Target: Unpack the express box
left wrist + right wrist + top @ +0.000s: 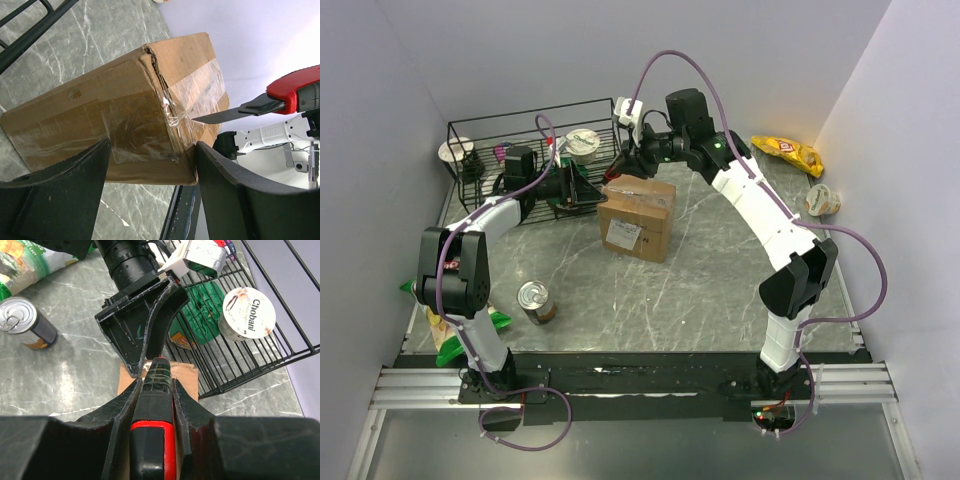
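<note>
- Green packet (448, 345) and a tin can (535, 300) sit out on the left, well apart from the action;
- black wire basket (480, 130) stands behind them, a yogurt cup (248, 312) inside it; neither is our concern;
- left gripper (150, 150) comes next: jaws spread wide, gripping nothing, the carton's end sitting between the fingers; I can't tell whether either pad touches cardboard;
- brown express box (638, 220) lies mid-table, just in front of the basket, white label showing, flaps sealed under clear tape (200, 85);
- knife (280, 97), red-handled: its blade tip is right at the taped seam on the box's end; touching or just shy, hard to call;
- right gripper (156, 392) is clamped tight around the knife's handle, reaching in from the right;
- step in hand, by my read: slitting the tape; early days, nothing is out of the box yet;
- to do it well: brace the box, with the left jaws closing on it so it can't skate across the marbled table (720, 280); keep the blade shallow and follow the seam; draw the cut away from the left fingers; a deep plunge could nick whatever is inside, and an unbraced carton would likely just slide.
</note>
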